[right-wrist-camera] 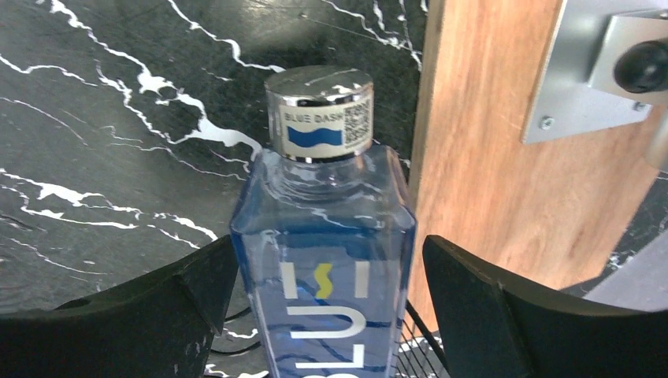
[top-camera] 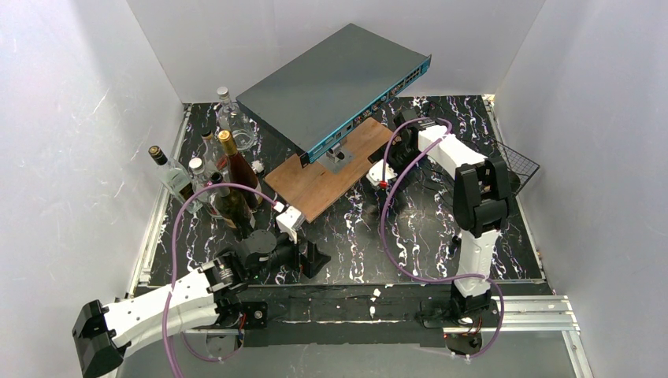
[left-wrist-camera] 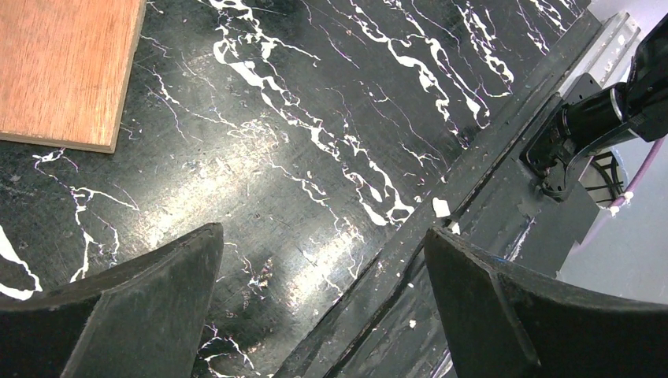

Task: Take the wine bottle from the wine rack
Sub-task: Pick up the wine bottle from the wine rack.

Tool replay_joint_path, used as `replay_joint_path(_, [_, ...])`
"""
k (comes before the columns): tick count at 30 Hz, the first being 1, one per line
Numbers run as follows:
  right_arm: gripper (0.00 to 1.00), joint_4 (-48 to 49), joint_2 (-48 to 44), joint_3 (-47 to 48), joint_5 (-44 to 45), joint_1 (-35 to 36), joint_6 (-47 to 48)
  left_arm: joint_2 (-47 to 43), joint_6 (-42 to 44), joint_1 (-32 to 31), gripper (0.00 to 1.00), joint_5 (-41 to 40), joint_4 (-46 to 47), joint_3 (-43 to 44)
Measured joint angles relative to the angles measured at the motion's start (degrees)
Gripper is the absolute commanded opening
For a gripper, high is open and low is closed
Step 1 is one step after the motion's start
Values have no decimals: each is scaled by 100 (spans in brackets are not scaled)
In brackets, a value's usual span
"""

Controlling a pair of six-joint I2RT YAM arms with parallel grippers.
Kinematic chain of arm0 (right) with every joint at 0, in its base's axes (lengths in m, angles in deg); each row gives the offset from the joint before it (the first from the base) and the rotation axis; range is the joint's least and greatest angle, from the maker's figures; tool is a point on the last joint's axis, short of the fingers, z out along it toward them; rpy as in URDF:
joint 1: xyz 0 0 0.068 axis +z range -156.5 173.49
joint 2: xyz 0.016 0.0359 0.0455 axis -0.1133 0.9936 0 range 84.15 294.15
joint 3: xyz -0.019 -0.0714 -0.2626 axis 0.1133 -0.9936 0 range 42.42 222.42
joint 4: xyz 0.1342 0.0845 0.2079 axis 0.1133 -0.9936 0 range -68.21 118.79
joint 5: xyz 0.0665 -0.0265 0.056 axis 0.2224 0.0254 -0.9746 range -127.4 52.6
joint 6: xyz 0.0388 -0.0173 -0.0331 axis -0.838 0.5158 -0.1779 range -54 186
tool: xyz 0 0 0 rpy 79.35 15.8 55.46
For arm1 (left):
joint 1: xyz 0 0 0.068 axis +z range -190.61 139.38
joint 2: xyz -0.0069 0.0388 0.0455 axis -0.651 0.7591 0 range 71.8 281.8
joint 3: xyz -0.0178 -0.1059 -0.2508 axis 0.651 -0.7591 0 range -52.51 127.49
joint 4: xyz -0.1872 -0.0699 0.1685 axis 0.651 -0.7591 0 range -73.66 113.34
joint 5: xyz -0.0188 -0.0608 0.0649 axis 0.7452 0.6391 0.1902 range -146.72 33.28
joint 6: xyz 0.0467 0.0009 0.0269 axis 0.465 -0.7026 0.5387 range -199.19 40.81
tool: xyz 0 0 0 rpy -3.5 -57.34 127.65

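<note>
The wine bottle [right-wrist-camera: 327, 236] is a square blue-tinted bottle with a silver cap [right-wrist-camera: 319, 114] and white lettering. Its cap points up toward the wrist camera. Thin black wire of the wine rack [right-wrist-camera: 425, 334] shows under its lower right side, and a wire grid [top-camera: 521, 163] stands at the table's right edge. My right gripper [right-wrist-camera: 327, 248] is open, one finger on each side of the bottle's shoulder, the left finger [right-wrist-camera: 189, 291] almost against the glass. From above, that gripper [top-camera: 384, 172] hides the bottle. My left gripper [left-wrist-camera: 323, 232] hangs open over bare tabletop, holding nothing.
A brown wooden board [top-camera: 331, 177] carries a tilted grey network switch [top-camera: 339, 79] just left of the right gripper; its edge [right-wrist-camera: 504, 157] runs beside the bottle. Several upright bottles [top-camera: 224, 169] stand at the back left. White walls enclose the black marbled table [top-camera: 425, 228].
</note>
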Motion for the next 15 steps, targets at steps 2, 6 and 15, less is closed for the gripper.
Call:
replay_joint_path(2, [90,-114,42,20,2,0,31,22,0,0,98,-4,4,0])
replay_joint_path(6, [84,-280,79,83,2,0,94,127,0,0,98,-4,13,0])
replay_joint_path(15, [66,-378,131,195,0,0,149,184,0,0,98,-4,17,0])
